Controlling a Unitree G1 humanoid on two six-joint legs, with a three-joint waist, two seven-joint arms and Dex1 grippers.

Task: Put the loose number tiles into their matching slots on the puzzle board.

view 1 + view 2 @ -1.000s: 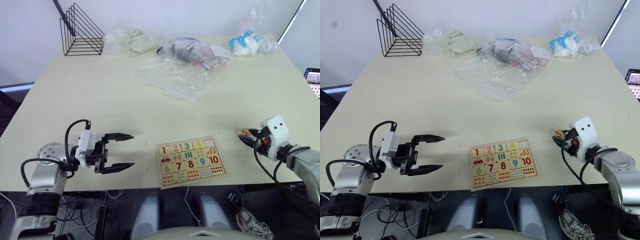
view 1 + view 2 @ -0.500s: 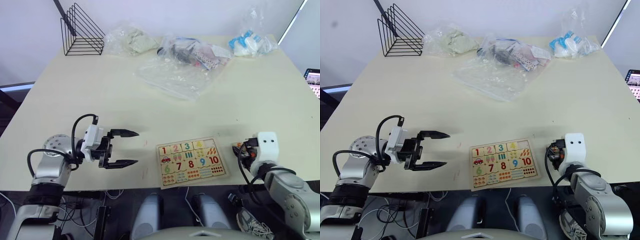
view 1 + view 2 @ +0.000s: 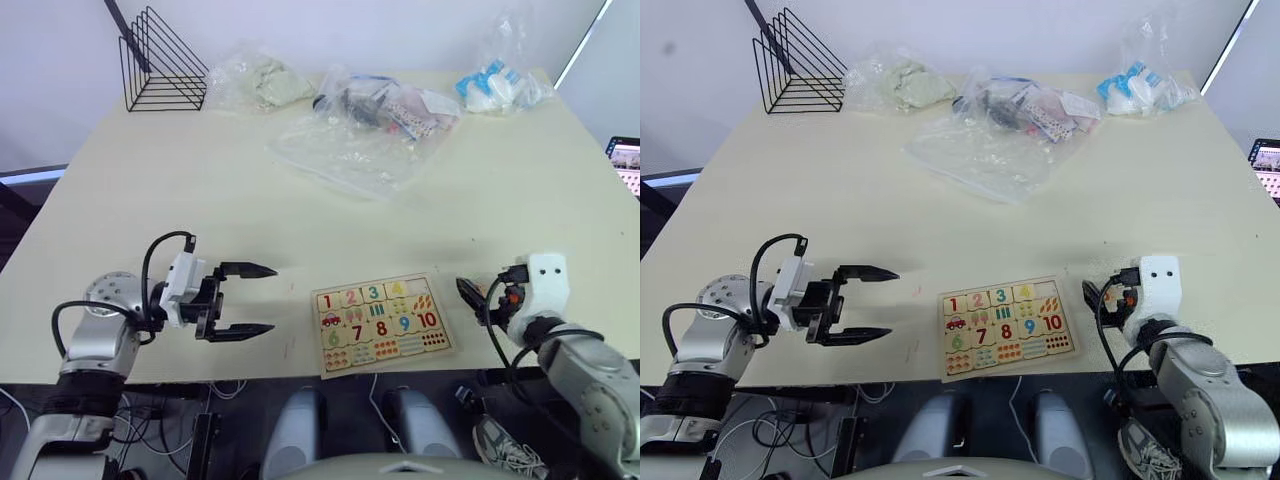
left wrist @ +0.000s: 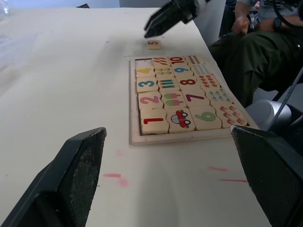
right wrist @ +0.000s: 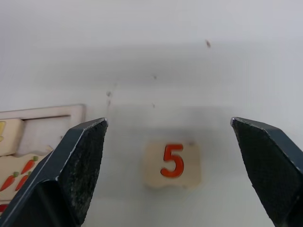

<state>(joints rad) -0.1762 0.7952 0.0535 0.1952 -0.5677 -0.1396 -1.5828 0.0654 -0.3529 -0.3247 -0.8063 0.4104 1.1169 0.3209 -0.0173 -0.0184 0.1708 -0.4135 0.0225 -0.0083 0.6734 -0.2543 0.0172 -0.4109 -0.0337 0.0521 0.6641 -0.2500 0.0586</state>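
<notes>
Hovering low at the near edge of the counter (image 3: 180, 190), the right claw (image 5: 173, 142) has its two black fingers spread wide on either side of the number 5 tile (image 5: 173, 163), which lies flat on the bare surface just right of the puzzle board (image 4: 189, 101) and touches neither finger. That straddle looks like the set-up for closing on the tile, though nothing is gripped yet. The tile lies beside the board's far right corner, where the one empty slot (image 5: 52, 130) shows as plain pale wood next to the number 4 tile (image 4: 144, 71); being so close, it should need only a short lift and slide to the left. Tiles 1 to 4 already sit in their recesses along the board's far row, so the 5 seems the last piece outstanding. Off to the left of the board, the left claw (image 3: 252, 299) hangs just above the counter with its fingers apart and empty, pointed toward the board, probably parked clear so the right arm has room. Farther back, several clear plastic bags (image 3: 345, 150) lie across the far side, and a black wire rack (image 3: 160, 65) stands at the far left corner, all well apart from the work.
</notes>
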